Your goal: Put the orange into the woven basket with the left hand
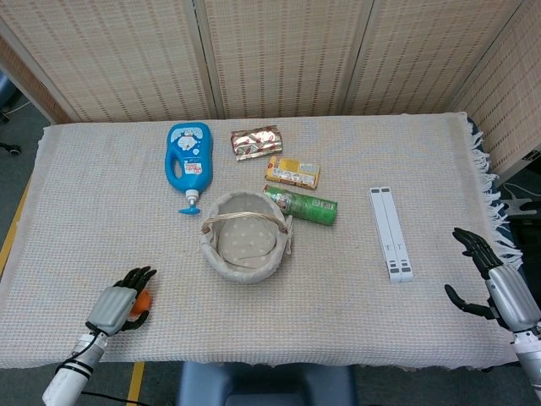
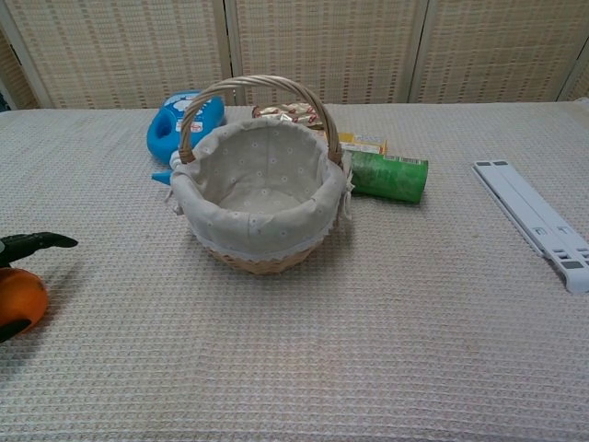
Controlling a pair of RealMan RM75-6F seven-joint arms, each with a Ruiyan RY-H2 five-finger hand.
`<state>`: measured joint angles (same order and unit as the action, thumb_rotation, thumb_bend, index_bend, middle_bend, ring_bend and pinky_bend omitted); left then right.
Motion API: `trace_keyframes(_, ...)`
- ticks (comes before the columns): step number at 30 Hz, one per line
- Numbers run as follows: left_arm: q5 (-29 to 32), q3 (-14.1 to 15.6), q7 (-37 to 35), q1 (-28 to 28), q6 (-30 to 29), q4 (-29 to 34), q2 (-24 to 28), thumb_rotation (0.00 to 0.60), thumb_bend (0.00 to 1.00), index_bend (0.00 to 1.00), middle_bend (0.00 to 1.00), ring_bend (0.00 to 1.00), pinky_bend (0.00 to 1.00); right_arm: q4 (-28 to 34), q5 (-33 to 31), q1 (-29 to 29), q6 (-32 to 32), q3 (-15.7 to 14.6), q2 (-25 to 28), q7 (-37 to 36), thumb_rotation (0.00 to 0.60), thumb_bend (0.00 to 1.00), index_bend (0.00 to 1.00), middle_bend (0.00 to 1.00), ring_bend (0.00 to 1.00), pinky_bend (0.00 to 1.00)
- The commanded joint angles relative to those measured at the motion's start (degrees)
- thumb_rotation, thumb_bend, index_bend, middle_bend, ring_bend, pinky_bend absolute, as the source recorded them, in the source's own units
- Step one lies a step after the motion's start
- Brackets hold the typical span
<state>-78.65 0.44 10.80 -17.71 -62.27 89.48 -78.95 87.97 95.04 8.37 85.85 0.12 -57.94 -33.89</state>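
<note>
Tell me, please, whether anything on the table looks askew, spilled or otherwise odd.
Nothing looks spilled or damaged. The blue bottle and green can lie on their sides, seemingly placed so. The woven basket stands upright and empty, and the left hand is over the orange.

Left hand [image 1: 118,302]: grey-backed, dark fingers [image 1: 139,276] spread and curved over the orange [image 1: 142,299], fingertips reaching past it; whether they actually clasp it cannot be told. Wrist and forearm trail back and outward from the hand. In the chest view dark fingers [image 2: 37,242] show just above the orange, and a dark thumb tip across its lower part.

Right hand [image 1: 497,279]: grey back uppermost, dark fingers apart and extended forward, thumb out to the inner side, holding nothing.
</note>
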Motion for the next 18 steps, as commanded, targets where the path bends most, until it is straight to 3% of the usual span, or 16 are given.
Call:
trace_keyframes(1, 0.00, 0.00, -0.04, -0.01, -0.30, -0.18, -0.24, 0.600, 0.38, 0.00, 0.04, 0.14, 0.50, -0.05, 0.05, 0.00, 0.02, -0.06, -0.02, -0.04, 0.600, 0.26, 0.02, 0.02, 0.00, 0.25)
trace_keyframes(5, 0.04, -0.01, -0.19, -0.01, -0.77, -0.53, -0.71, 0.600, 0.38, 0.00, 0.14, 0.24, 0.63, -0.11, 0.05, 0.06, 0.00, -0.10, -0.04, -0.14, 0.600, 0.26, 0.02, 0.02, 0.00, 0.24)
trace_keyframes(10, 0.07, -0.09, -0.13, 0.04, -1.46, -0.77, -1.15, 0.600, 0.38, 0.00, 0.18, 0.29, 0.74, -0.14, 0.04, 0.08, 0.08, -0.11, -0.05, -0.14, 0.600, 0.26, 0.02, 0.02, 0.00, 0.25)
trace_keyframes(14, -0.96, -0.58, 0.02, 0.17, -3.45, -0.57, -1.20, 0.600, 0.38, 0.01, 0.21, 0.32, 0.77, -0.15, 0.04, 0.10, 0.00, -0.19, -0.07, -0.15, 0.600, 0.26, 0.02, 0.02, 0.00, 0.24)
trace_keyframes(18, -3.76, -2.72, 0.28, 0.11, -8.46, 0.27, -0.61, 0.600, 0.37, 0.10, 0.25, 0.35, 0.79, -0.08, 0.07, 0.13, -0.03, -0.27, 0.00, -0.21, 0.600, 0.26, 0.02, 0.02, 0.00, 0.25)
